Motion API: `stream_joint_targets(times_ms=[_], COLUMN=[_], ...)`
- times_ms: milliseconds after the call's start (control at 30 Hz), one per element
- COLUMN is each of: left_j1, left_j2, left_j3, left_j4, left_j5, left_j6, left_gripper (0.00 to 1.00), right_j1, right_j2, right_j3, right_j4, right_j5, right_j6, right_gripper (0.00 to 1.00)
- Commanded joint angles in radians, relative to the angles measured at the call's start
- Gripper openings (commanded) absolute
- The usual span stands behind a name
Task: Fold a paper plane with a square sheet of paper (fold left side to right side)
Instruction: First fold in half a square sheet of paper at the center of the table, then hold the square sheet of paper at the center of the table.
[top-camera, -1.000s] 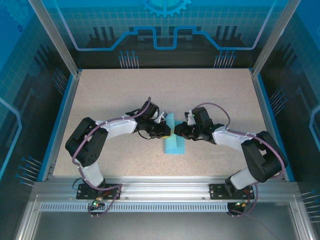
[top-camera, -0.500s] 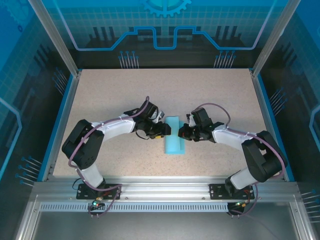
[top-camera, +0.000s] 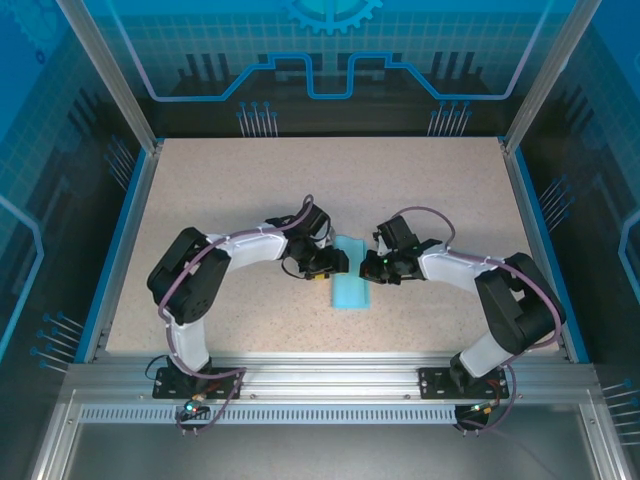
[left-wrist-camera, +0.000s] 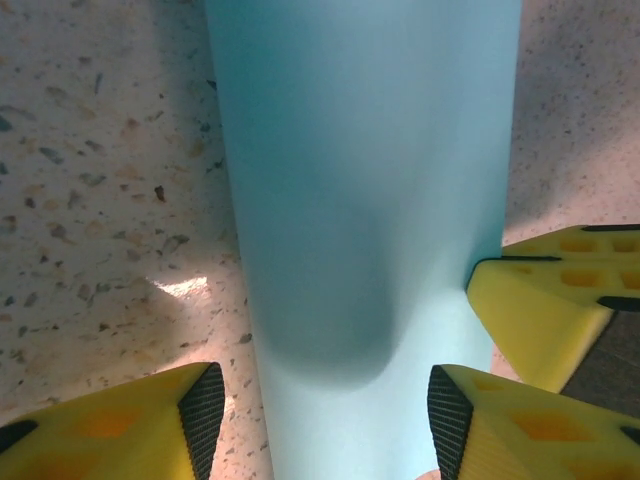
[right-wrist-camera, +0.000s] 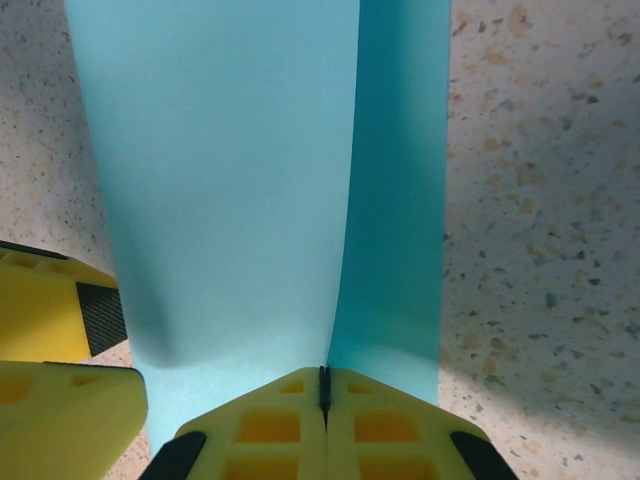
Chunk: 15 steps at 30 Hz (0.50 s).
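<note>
Overhead view looking down, wrist views close, sharing the paper (left-wrist-camera: 360, 200)

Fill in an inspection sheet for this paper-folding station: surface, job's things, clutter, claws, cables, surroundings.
Surface: speckled beige table top with a blue edge.
Job's things: square sheet of paper, cyan, folded into a narrow strip lying between the two claws; its top layer bows upward and is not pressed flat.
Clutter: nothing seen.
Claws: left claw open, its fingers straddling the paper; right claw shut, apparently on the top layer's edge.
Cables: purple-grey cables loop over each arm, away from the paper.
Surroundings: aluminium rail at the near edge; blue patterned panels around the table.
</note>
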Motion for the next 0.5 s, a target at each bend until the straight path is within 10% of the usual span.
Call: stream_joint_targets(times_ms=[0,467], left_j1=[-0.018,-0.046], left_j2=[0.035,0.103], left_j3=[0.043,0.083], left_j4=[-0.066,-0.128], left_j5=[-0.043,-0.104], left_j6=[-0.015,-0.019], left_gripper=[0.59,0.56], right_j1=[0.012,0.018], right_j2=[0.019,0.043], right_j3=[0.027,0.046], right_j4=[-0.050,-0.089], right_j5=[0.022,0.057], right_j6=[-0.015,-0.027], right_gripper=[0.05,0.07])
